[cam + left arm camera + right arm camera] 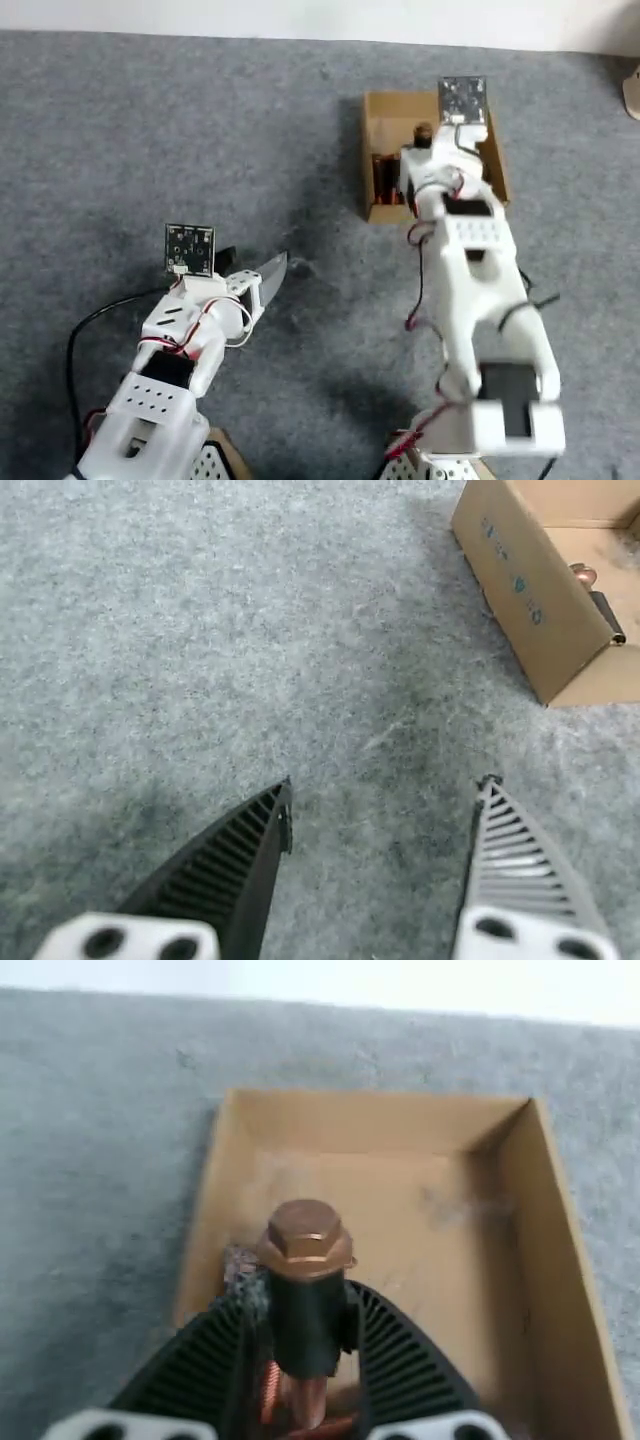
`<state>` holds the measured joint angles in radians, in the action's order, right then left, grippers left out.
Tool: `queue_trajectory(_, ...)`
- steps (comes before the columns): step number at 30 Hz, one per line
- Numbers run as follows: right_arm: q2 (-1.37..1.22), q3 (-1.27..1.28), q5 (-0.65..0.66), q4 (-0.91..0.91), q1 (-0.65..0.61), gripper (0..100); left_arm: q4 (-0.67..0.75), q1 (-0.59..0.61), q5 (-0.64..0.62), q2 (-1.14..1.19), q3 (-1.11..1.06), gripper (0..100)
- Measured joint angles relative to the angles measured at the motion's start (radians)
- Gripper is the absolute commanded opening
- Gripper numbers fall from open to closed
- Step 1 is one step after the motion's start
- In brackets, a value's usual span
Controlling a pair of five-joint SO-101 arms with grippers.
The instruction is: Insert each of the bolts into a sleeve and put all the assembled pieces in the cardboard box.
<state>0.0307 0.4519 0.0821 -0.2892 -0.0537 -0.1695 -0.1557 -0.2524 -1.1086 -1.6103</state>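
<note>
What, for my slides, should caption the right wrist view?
Right gripper grips a sleeved bolt over the cardboard box.

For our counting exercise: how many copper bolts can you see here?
3 for certain: one bolt, sleeved, held in the right gripper above the cardboard box; two more bolts lying inside the box against its wall. The right arm may hide more.
</note>
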Motion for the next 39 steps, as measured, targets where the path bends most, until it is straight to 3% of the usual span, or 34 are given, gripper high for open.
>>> queue_trajectory(6, -0.232, -0.115, 0.000, 0.002, 0.043, 1.0, 0.000, 0.000, 0.003, 0.000, 0.000, 27)
queue_trajectory(10, -0.247, -0.118, 0.000, -0.006, 0.035, 15.6, 0.000, 0.000, 0.003, 0.000, 0.000, 27)
queue_trajectory(11, -0.247, -0.118, -0.002, -0.034, 0.031, 11.8, 0.000, 0.000, 0.003, 0.000, 0.000, 27)
queue_trajectory(12, -0.245, -0.123, -0.002, -0.069, 0.028, 1.4, 0.000, 0.000, 0.003, 0.000, 0.000, 27)
queue_trajectory(14, -0.239, -0.140, 0.002, -0.161, 0.011, 3.1, 0.000, 0.000, 0.003, 0.000, 0.000, 27)
queue_trajectory(21, -0.052, -0.133, 0.009, -0.342, -0.031, 0.5, 0.000, 0.000, 0.003, 0.000, 0.000, 27)
queue_trajectory(31, 0.356, 0.242, 0.009, -0.354, -0.031, 0.5, 0.000, 0.000, 0.006, 0.000, 0.000, 27)
queue_trajectory(33, 0.434, 0.330, 0.009, -0.354, -0.031, 0.5, 0.000, 0.000, 0.009, 0.000, 0.000, 24)
queue_trajectory(39, 0.681, 0.580, 0.012, -0.354, -0.032, 0.5, -0.068, 0.000, 0.028, 0.000, 0.002, 1)
